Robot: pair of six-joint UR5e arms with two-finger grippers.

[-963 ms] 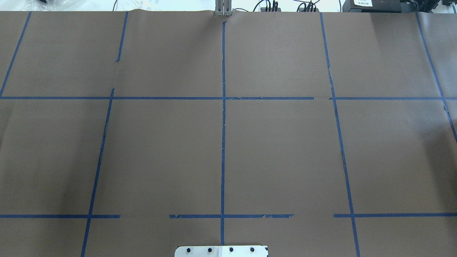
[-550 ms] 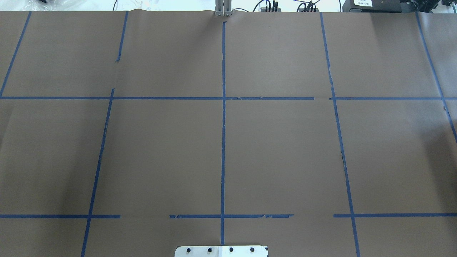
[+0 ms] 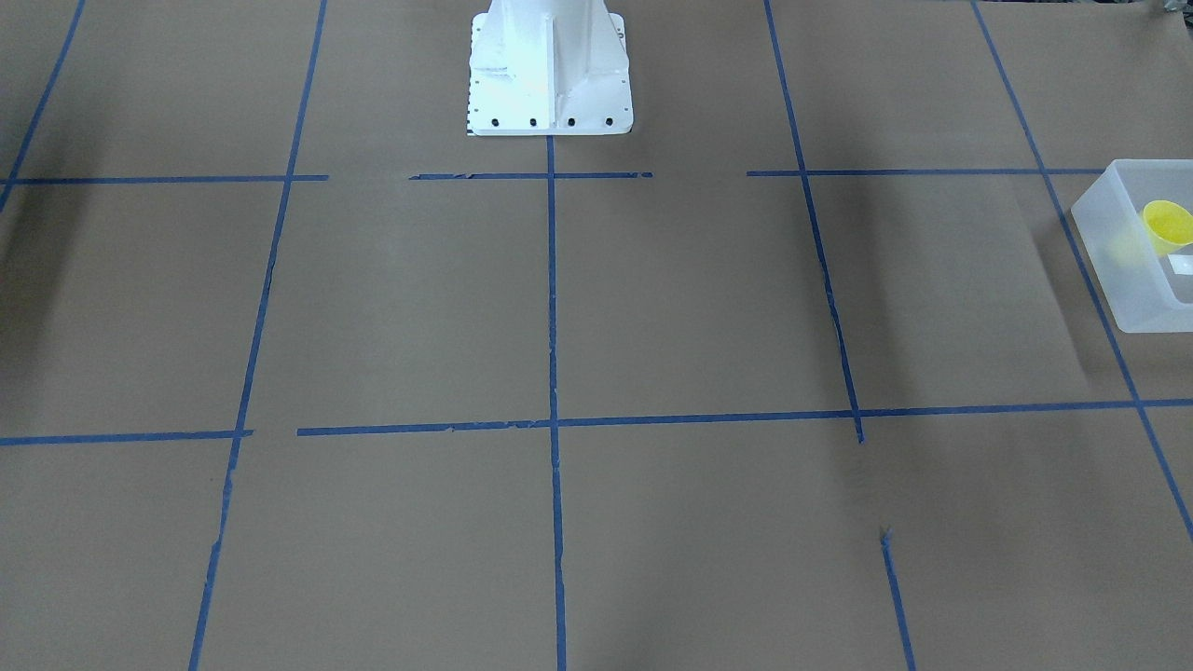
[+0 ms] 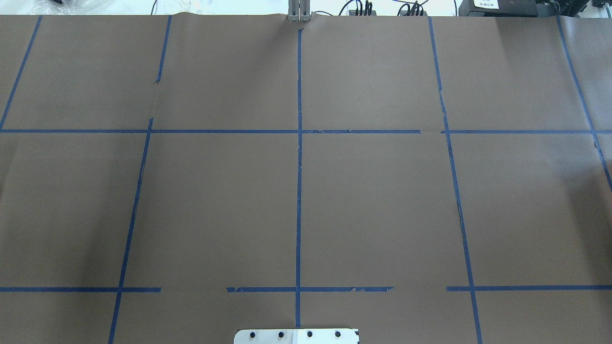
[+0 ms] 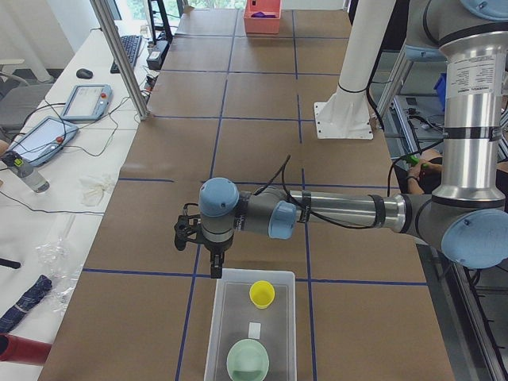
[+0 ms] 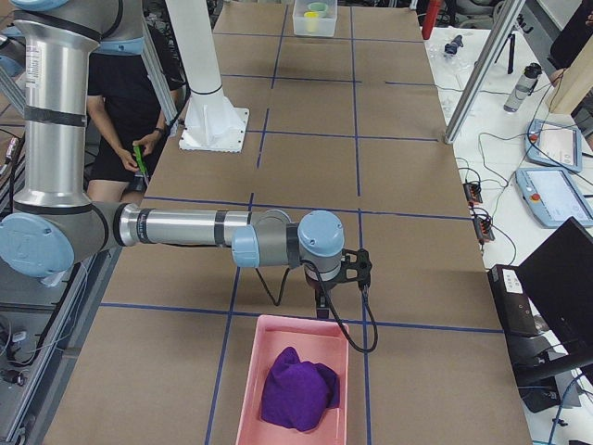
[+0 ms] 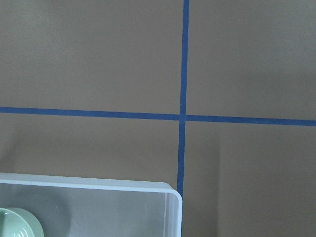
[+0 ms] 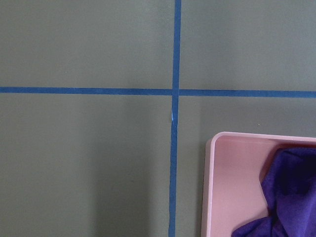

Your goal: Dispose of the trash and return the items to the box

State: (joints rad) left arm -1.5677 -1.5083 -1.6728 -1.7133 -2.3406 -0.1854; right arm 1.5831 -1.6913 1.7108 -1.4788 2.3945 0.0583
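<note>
The box [image 5: 216,325], a frosted-white bin, stands at the table's left end. In it are the yellow cup [image 5: 262,294], a mint-green bowl [image 5: 248,361] and a small white piece [image 5: 255,329]. The box [image 3: 1114,280] and cup [image 3: 1167,225] also show at the front view's right edge. My left gripper [image 5: 213,268] hangs just beyond the box's far rim; I cannot tell whether it is open. My right gripper [image 6: 321,306] hangs just beyond a pink bin [image 6: 243,389] that holds a purple cloth [image 6: 296,389]; I cannot tell its state either. The left wrist view shows the box corner [image 7: 148,186] and the bowl [image 7: 17,224].
The right wrist view shows the pink bin's rim [image 8: 207,187] and the cloth [image 8: 291,192]. The white robot base [image 3: 548,70] stands at the table's middle near edge. Brown paper with blue tape lines [image 4: 299,191] covers the table. A person [image 6: 139,139] sits behind the robot.
</note>
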